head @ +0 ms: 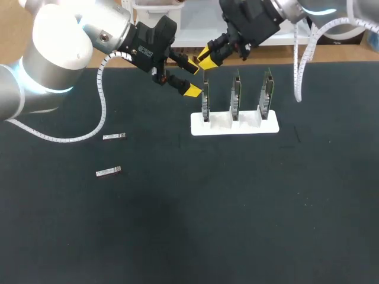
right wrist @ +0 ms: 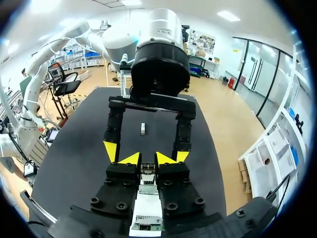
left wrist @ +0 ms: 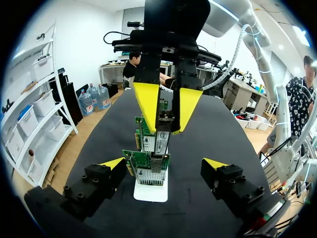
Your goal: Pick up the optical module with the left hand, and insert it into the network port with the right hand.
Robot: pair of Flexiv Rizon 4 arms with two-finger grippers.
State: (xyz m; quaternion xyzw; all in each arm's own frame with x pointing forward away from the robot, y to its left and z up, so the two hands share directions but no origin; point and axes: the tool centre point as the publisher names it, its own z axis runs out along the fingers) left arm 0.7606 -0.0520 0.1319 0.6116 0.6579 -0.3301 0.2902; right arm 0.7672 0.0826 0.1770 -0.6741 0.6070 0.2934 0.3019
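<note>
— Bench [head: 237, 225] check: where's the optical module [left wrist: 162, 141]?
— Clamped in your right gripper [head: 206, 59], over the leftmost card [head: 205, 103] of the holder [head: 237, 127]. Your left gripper [head: 190, 78] is released, at that card's 10 o'clock.

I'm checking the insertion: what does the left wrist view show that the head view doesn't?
Only the left wrist view clearly shows the optical module held in the right gripper, close over the upright cards. Only the head view shows two spare modules lying on the table, apart from the white stand. Both show the cards, the stand, the right gripper and the open left gripper.
</note>
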